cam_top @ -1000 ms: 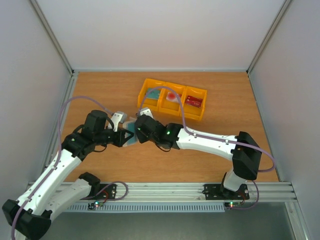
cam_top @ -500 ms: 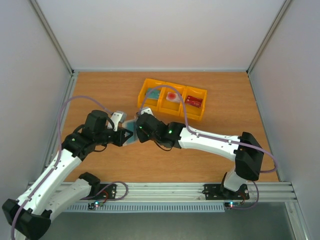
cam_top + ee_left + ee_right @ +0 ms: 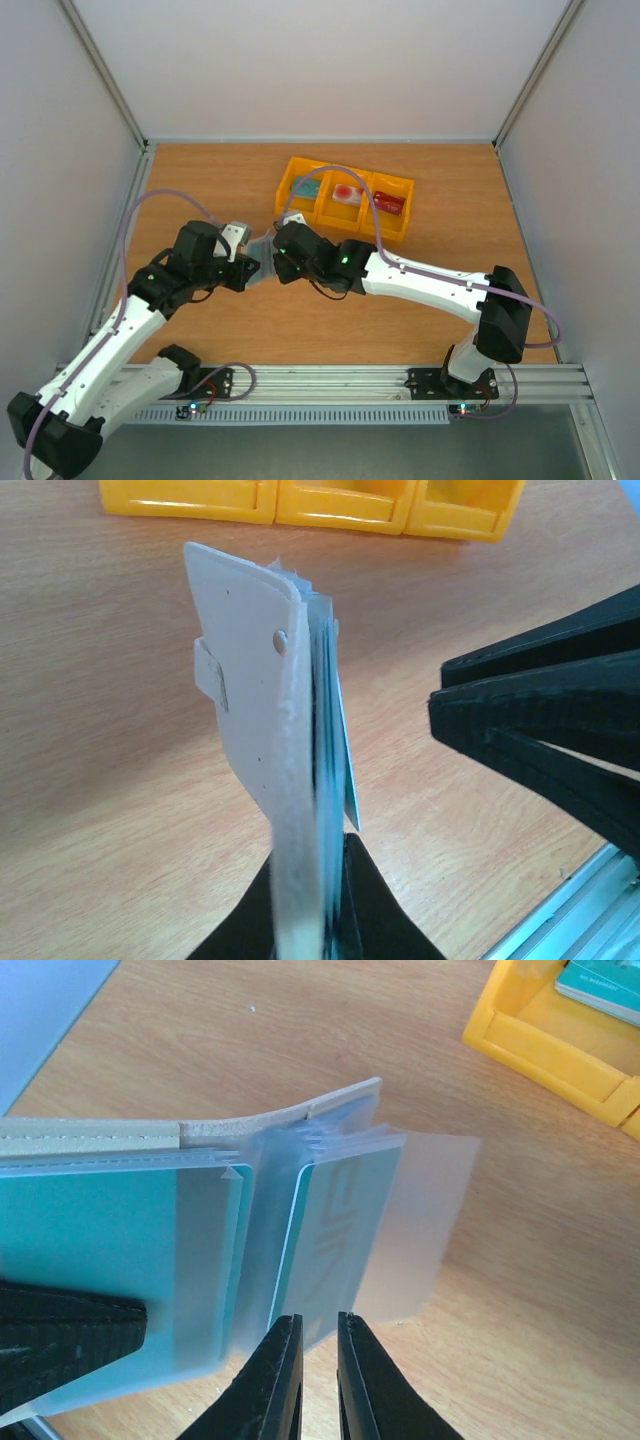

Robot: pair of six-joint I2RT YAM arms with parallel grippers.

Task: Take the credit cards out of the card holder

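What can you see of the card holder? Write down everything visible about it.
The card holder is a flat folding pouch, cream outside with a small strap tab, its translucent sleeves fanned open, showing teal cards. The left hand pinches one end, holding it edge-up above the wooden table. The tips of the right hand sit at a sleeve's edge.

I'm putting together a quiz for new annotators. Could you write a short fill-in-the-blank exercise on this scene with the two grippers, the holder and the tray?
1. The yellow tray at the back of the table has ___ compartments.
2. The left gripper is shut on the ___.
3. The card nearest the right gripper is ___ in colour.

Missing words: three; card holder; teal.
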